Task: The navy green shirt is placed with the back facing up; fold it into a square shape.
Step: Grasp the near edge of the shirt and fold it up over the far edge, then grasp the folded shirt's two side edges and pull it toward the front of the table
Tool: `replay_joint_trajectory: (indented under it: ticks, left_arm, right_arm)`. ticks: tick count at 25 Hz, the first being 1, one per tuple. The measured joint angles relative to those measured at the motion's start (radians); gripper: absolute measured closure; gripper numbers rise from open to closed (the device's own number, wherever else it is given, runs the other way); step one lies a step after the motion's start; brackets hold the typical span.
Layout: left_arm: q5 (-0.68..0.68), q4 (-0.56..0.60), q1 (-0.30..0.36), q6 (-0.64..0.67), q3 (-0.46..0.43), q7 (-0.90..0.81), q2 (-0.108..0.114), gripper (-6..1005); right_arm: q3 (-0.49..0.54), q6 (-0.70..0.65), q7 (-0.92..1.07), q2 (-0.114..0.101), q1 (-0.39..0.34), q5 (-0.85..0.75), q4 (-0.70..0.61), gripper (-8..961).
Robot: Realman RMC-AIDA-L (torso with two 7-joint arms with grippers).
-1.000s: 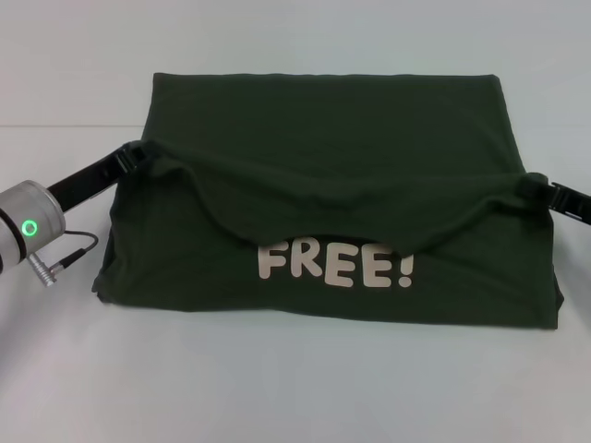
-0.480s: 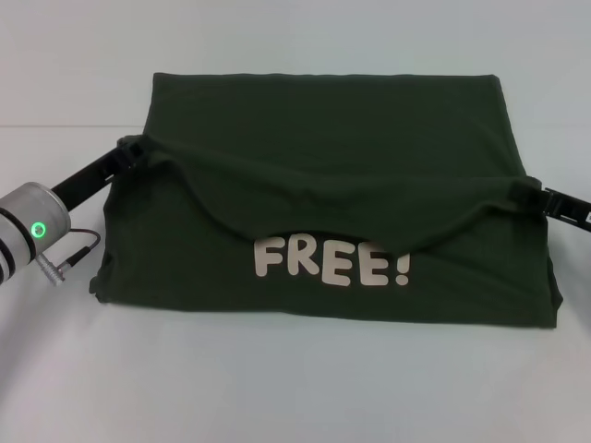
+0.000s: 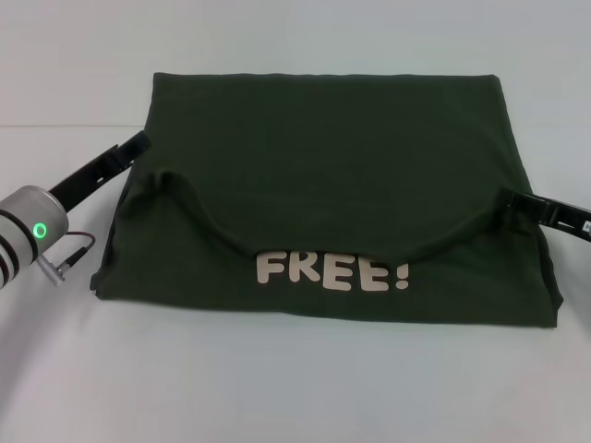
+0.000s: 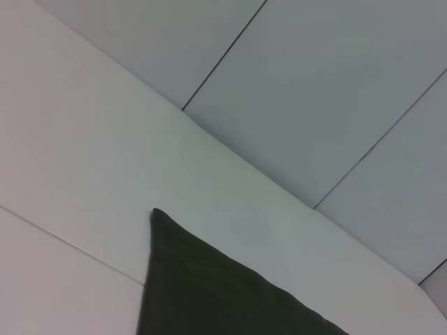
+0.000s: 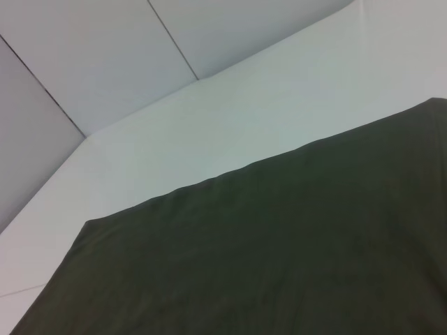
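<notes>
Clearly the biggest thing on the white table is the navy green shirt, lying flat at the table's middle and already doubled over on itself, with a folded layer draped from its far edge toward the near edge. That layer's loose hem sags in a curve just above the white "FREE!" print, covering the tops of the letters; the print side shows only along the shirt's near strip. In my judgement the fold is well along, since the cloth makes a rough rectangle, but it is not yet a square.

At the shirt's left edge the left gripper reaches in at the level of the draped layer's corner, and at the shirt's right edge the right gripper does the same, each opening to let that layer go. Neither one is clenched on the cloth any longer.

Both wrist views show only shirt, table and the wall panels beyond.
</notes>
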Motion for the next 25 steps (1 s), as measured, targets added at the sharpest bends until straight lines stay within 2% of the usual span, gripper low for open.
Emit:
replay_joint_trajectory:
  ticks: [1, 4, 7, 9, 13, 15, 17, 20, 25]
  left_arm:
    - [0.000, 0.000, 0.003, 0.001, -0.001, 0.000, 0.001, 620]
    - [0.003, 0.002, 0.020, 0.036, 0.009, -0.009, 0.008, 504]
    - [0.008, 0.004, 0.054, 0.135, 0.057, -0.059, 0.034, 370]
    - [0.008, 0.004, 0.084, 0.222, 0.117, -0.118, 0.070, 286]
    - [0.011, 0.004, 0.141, 0.415, 0.298, -0.299, 0.170, 128]
    - [0.014, 0.010, 0.162, 0.481, 0.373, -0.392, 0.219, 126]
    - [0.041, 0.029, 0.176, 0.516, 0.406, -0.446, 0.250, 123]
    - [0.132, 0.093, 0.198, 0.526, 0.405, -0.488, 0.264, 121]
    - [0.237, 0.129, 0.197, 0.477, 0.405, -0.498, 0.264, 121]
  right_arm:
    - [0.001, -0.002, 0.003, -0.002, -0.003, 0.000, -0.002, 459]
    - [0.002, -0.039, 0.005, -0.012, -0.016, 0.001, -0.005, 386]
    - [0.003, -0.112, -0.005, -0.027, -0.042, 0.001, -0.021, 314]
    - [0.001, -0.166, -0.016, -0.039, -0.063, 0.001, -0.032, 265]
    - [-0.006, -0.308, -0.064, -0.068, -0.104, -0.005, -0.044, 149]
    - [-0.005, -0.370, -0.095, -0.078, -0.127, -0.008, -0.045, 81]
    - [-0.004, -0.410, -0.126, -0.083, -0.145, -0.008, -0.045, 13]
    - [-0.007, -0.451, -0.156, -0.088, -0.168, -0.008, -0.046, 13]
    - [-0.009, -0.486, -0.194, -0.083, -0.184, -0.008, -0.046, 14]
